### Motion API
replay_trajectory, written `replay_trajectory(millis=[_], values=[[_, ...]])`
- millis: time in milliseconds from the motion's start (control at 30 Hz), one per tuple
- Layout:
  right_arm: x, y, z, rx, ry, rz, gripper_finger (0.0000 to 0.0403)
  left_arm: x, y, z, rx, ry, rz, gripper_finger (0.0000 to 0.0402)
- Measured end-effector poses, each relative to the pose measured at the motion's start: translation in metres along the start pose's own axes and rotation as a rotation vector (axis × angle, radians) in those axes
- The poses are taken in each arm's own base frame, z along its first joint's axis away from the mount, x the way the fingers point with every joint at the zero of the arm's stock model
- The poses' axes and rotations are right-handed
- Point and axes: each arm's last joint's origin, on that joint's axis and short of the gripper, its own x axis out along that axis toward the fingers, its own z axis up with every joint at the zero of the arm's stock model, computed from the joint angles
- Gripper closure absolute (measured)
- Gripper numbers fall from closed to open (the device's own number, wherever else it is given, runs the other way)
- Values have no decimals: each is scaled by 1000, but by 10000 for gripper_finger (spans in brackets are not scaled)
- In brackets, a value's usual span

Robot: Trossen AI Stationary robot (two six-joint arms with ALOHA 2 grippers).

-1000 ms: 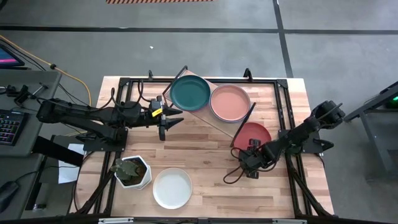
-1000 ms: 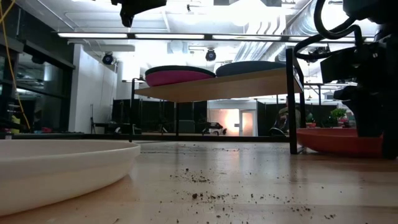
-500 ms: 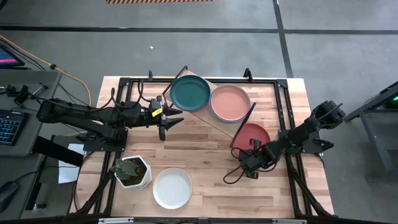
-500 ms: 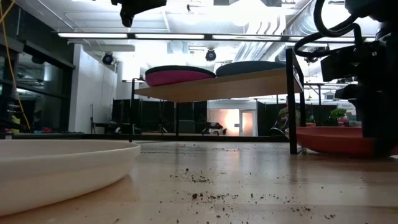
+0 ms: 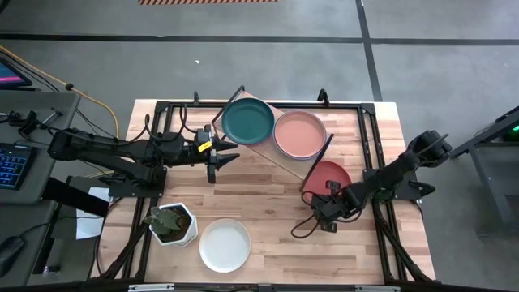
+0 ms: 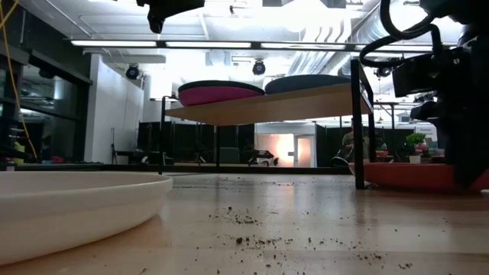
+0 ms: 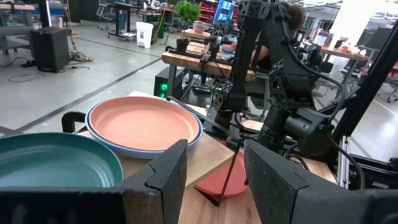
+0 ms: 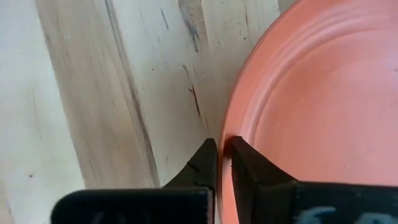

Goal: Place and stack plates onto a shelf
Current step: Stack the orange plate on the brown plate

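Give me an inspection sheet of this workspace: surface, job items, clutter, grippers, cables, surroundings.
Surface: wooden tabletop, dark crumbs scattered near the low camera.
Job's things: shelf carries dark green plate on a magenta plate, and dusty pink plate on a blue plate. Coral red plate lies beside the shelf leg; white plate lies near the front edge.
Clutter: hexagonal plant pot.
Grippers: right gripper shut on the coral red plate's rim; left gripper open, empty, above the table.
Cables: black cable looping by the right gripper.
Surroundings: keyboard on a side desk; open workshop hall behind.
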Motion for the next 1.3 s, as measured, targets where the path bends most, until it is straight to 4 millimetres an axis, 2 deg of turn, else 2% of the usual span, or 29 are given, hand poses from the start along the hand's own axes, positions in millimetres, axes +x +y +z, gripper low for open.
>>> replay_trajectory(millis=[233,433,567,700,867,1100,1300], values=[[-31,5,-13,-4,11,159,402,0,0,0,0,1,0,254],[-65,21,-23,-111,45,407,403,0,0,0,0,2,0,254],[-92,36,-13,-200,1,537,401,0,0,0,1,3,1,254],[-123,48,8,-298,-134,604,401,0,0,0,1,3,1,254],[-151,52,48,-409,-339,551,401,0,0,0,1,3,2,254],[-187,31,102,-465,-569,329,402,0,1,0,1,1,9,254],[-230,3,113,-508,-605,83,403,0,1,0,1,1,10,254]])
